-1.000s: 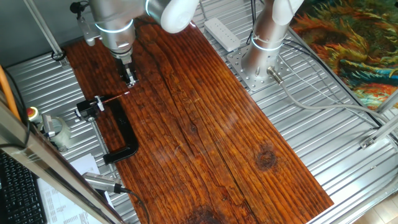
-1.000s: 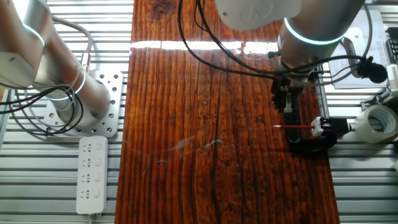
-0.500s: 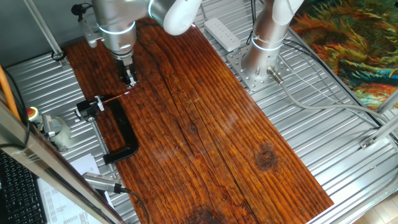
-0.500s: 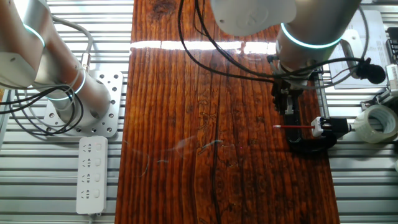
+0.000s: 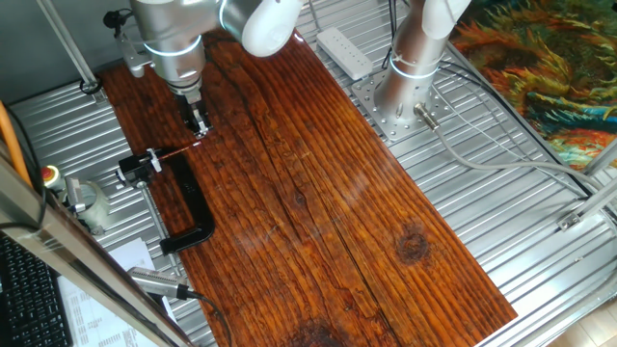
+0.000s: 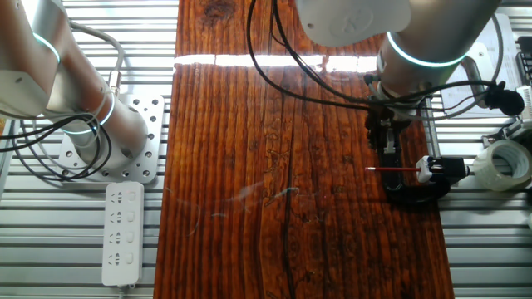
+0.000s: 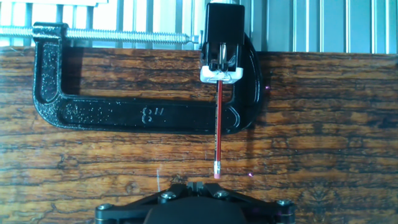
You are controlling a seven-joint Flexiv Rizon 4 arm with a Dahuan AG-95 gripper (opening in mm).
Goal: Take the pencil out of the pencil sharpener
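Note:
The pencil (image 7: 219, 127) is a thin dark-red stick with a pale tip. It sticks out of the small black-and-silver pencil sharpener (image 7: 222, 46), which is held in the clamp. In the hand view the pale tip points at my gripper (image 7: 196, 185), which is shut and empty, just short of the tip and slightly to its left. In one fixed view my gripper (image 5: 200, 127) hangs just above and behind the pencil (image 5: 179, 151). In the other fixed view the gripper (image 6: 388, 150) is above the pencil (image 6: 391, 169), with the sharpener (image 6: 439, 169) to its right.
A large black C-shaped clamp (image 7: 134, 116) with a silver rod lies on the wooden board (image 5: 318, 202) around the sharpener. A second robot base (image 5: 410, 72) and a white power strip (image 6: 122, 232) stand on the metal table beside the board.
The arm has shifted slightly; the gripper stays shut close to the pencil's free end. The pencil is still in the sharpener.

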